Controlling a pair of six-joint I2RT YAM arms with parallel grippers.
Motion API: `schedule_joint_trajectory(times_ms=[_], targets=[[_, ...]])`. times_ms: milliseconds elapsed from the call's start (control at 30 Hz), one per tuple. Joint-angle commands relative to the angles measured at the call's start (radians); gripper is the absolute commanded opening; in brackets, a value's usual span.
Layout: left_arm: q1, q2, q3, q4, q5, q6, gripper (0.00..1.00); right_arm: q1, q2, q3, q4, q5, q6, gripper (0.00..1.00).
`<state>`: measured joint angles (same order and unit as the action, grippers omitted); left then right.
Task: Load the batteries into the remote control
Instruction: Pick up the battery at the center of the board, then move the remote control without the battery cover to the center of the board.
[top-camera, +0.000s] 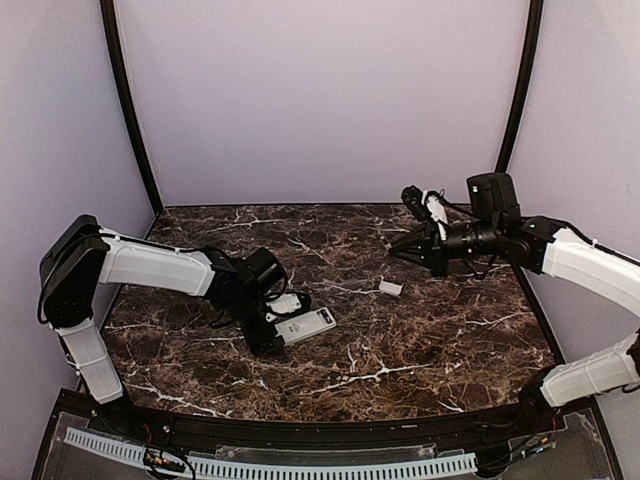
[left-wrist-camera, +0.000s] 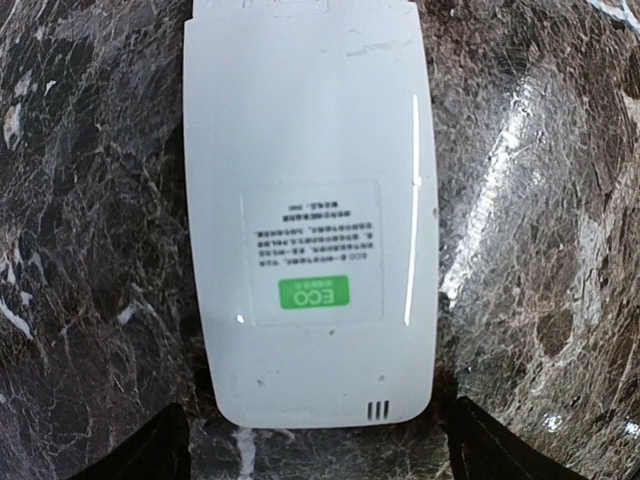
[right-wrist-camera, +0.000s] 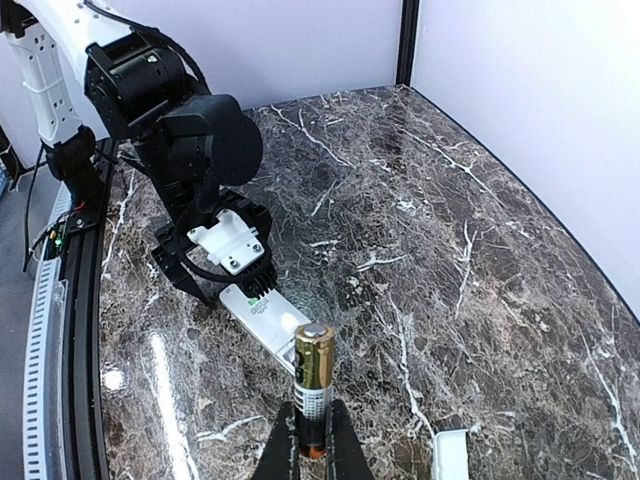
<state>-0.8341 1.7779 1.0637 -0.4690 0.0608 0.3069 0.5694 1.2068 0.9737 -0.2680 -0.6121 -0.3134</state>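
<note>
One battery (right-wrist-camera: 312, 380), clenched in the right gripper (right-wrist-camera: 310, 437), might shove the remote control (left-wrist-camera: 310, 200), loose between the left gripper's (left-wrist-camera: 320, 450) spread jaws.

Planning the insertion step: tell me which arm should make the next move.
Right, most likely. Its claw grips a battery upright above the table, ready to carry over. The left claw sits open at the end of the remote, holding nothing.

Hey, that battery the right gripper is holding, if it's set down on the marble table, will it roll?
Probably rolls: the battery is a smooth cylinder and the marble table looks polished and flat. It may slip in the right gripper, which pinches only its lower end. Stood on end, it would likely tip, being slim.
</note>
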Motion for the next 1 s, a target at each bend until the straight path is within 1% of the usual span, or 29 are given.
schedule_joint_trajectory(times_ms=[0, 33, 133, 233, 267, 367, 533, 600, 667, 700, 733, 867, 967], targets=[[0.001, -0.014, -0.013, 0.003, 0.012, -0.013, 0.88, 0.013, 0.049, 0.038, 0.039, 0.005, 0.138, 0.00], [0.000, -0.005, -0.012, 0.014, 0.014, -0.013, 0.88, 0.016, 0.078, 0.060, 0.011, 0.014, 0.214, 0.00], [0.000, 0.010, -0.016, 0.039, 0.016, -0.012, 0.86, 0.032, 0.189, 0.161, -0.128, 0.054, 0.340, 0.00], [0.000, 0.022, -0.025, 0.063, 0.033, -0.006, 0.78, 0.044, 0.286, 0.232, -0.261, 0.106, 0.439, 0.00], [0.000, 0.026, -0.030, 0.069, 0.041, -0.005, 0.76, 0.046, 0.310, 0.244, -0.278, 0.112, 0.468, 0.00], [0.000, 0.031, -0.031, 0.074, 0.086, -0.003, 0.66, 0.054, 0.364, 0.259, -0.300, 0.117, 0.537, 0.00], [0.000, 0.044, -0.037, 0.086, 0.117, -0.003, 0.57, 0.094, 0.447, 0.287, -0.353, 0.184, 0.591, 0.00], [0.000, 0.056, -0.030, 0.083, 0.105, -0.008, 0.53, 0.112, 0.481, 0.297, -0.363, 0.183, 0.619, 0.00], [-0.002, 0.062, -0.026, 0.080, 0.105, -0.007, 0.44, 0.134, 0.514, 0.304, -0.371, 0.175, 0.654, 0.00], [-0.006, 0.062, -0.026, 0.079, 0.105, -0.006, 0.41, 0.144, 0.526, 0.309, -0.373, 0.173, 0.672, 0.00], [-0.008, 0.060, -0.028, 0.078, 0.106, -0.004, 0.35, 0.152, 0.537, 0.312, -0.375, 0.171, 0.688, 0.00], [-0.042, 0.051, -0.027, 0.078, 0.101, -0.002, 0.22, 0.174, 0.570, 0.330, -0.384, 0.151, 0.731, 0.00], [-0.091, 0.043, -0.028, 0.085, 0.102, -0.005, 0.18, 0.191, 0.599, 0.355, -0.429, 0.160, 0.754, 0.00]])
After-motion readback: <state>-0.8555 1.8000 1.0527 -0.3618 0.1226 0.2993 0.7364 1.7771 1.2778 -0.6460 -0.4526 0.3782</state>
